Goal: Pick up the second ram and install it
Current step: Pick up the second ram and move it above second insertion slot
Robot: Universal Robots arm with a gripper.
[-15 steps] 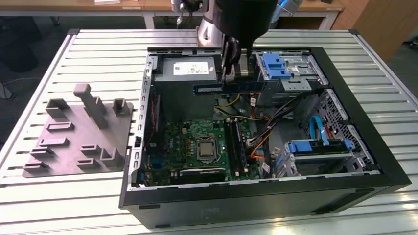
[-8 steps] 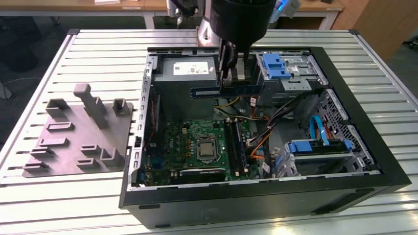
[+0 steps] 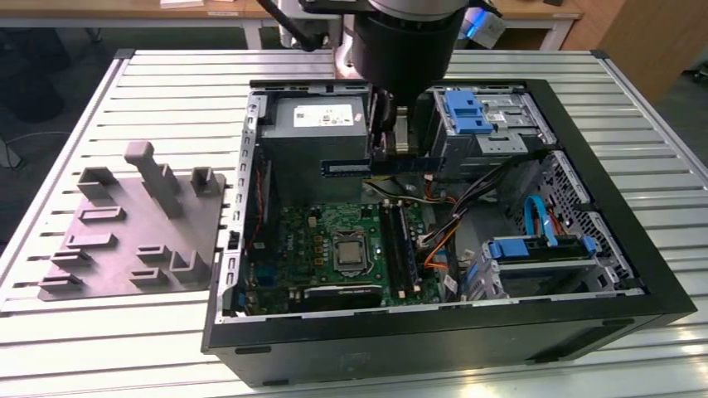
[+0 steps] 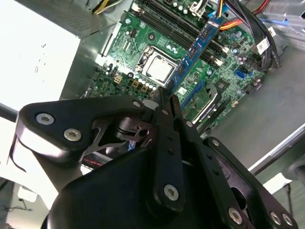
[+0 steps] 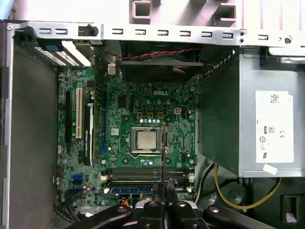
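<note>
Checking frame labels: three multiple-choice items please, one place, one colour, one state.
1. The grey fixture stands: A) inside the case B) exterior view's left of it C) exterior view's right of it.
2. The drive-bay clips: A) red B) blue C) yellow.
3. The second ram: A) on the fixture B) on the table C) held by the gripper over the motherboard.
B, it stands beside the case on the table; B, blue plastic; C, it hangs clear under the gripper.

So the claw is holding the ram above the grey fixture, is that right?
Not quite. The claw is holding the ram above the open case, not the grey fixture, which sits beside the case. The exterior view shows this.
</note>
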